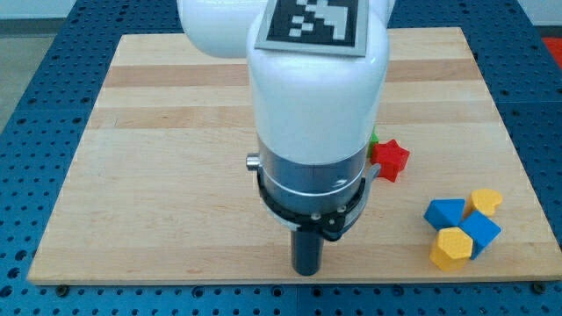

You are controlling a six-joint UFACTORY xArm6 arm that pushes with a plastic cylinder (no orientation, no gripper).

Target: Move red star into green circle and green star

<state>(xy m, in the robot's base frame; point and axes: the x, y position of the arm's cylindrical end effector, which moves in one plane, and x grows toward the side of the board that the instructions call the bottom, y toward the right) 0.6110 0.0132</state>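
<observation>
Red star (pixel 391 159): lies on the counter at the view's right of centre, just beside the arm's white body and partly overlapped by it on its left edge; it is the only task block seen almost whole.
Green piece (pixel 373 138): a small sliver of green shows just above and to the left of the red star, close against it and tucked behind the arm; whether it is the circle or the star cannot be told, and the rest of it is hidden.
My tip (pixel 306 271): the lower end of the dark rod, near the view's bottom edge of the counter, below and to the left of the red star and well apart from it, touching no block.
End effector: a plain straight rod with no jaws, so nothing opens, closes or clamps; it holds nothing.
Arm (pixel 316 96): the white body with a grey collar fills the middle of the view and hides the counter behind it; a black and white marker (pixel 309 21) sits on top.
Other blocks: a tight cluster at the view's lower right, well apart from the tip and the red star: a blue block (pixel 444 211), a yellow block (pixel 485 201), a second blue block (pixel 481 233) and a second yellow block (pixel 451 247).
Counter (pixel 158 158): a light wooden board on a blue perforated base (pixel 35 79).
</observation>
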